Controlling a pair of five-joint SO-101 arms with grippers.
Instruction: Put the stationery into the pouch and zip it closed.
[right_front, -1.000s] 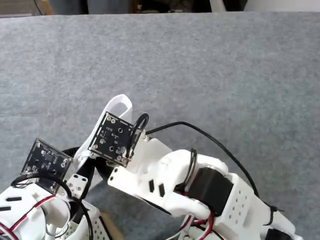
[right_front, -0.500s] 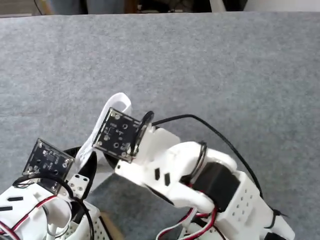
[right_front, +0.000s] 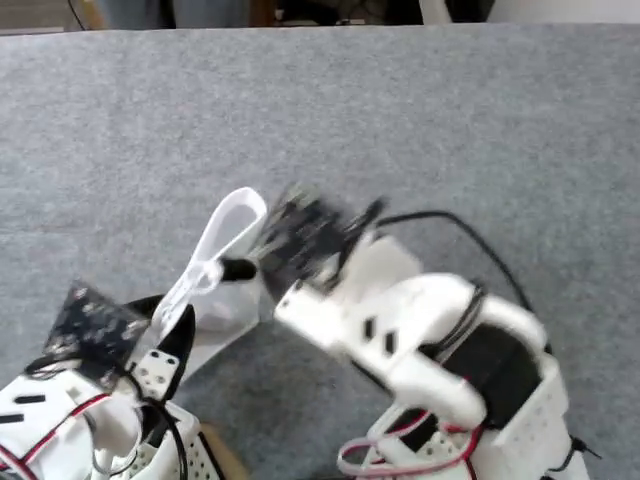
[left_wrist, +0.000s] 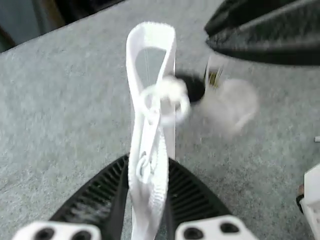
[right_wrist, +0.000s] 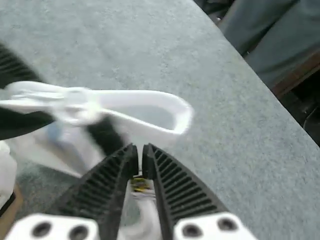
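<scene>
left arm: low at near table edge | left gripper (left_wrist: 147, 172): jaws pinched on the pouch (left_wrist: 148, 142) rim | right arm: angled beside it | right gripper (right_wrist: 139, 150): jaws nearly together, empty, near a small stationery item (right_wrist: 137, 186)

Item count, as I read it from my remote station.

- **Arms:** two white-and-black jointed robot arms, the left arm (right_front: 60, 430) and the right arm (right_front: 430, 330).
- **Grippers:** two black ribbed ones, the left gripper (left_wrist: 147, 164) and the right gripper (right_wrist: 140, 148).
- **Pouches:** one white translucent zip pouch (left_wrist: 148, 131), bearing one white ring pull (left_wrist: 165, 102).
- **Stationery:** I count one small white item with a yellow-and-black label (left_wrist: 216, 75). One black rounded piece (left_wrist: 192, 89) beside it is too blurred for me to class.
- **Tables:** one grey felt-covered table (right_front: 450, 120).
</scene>
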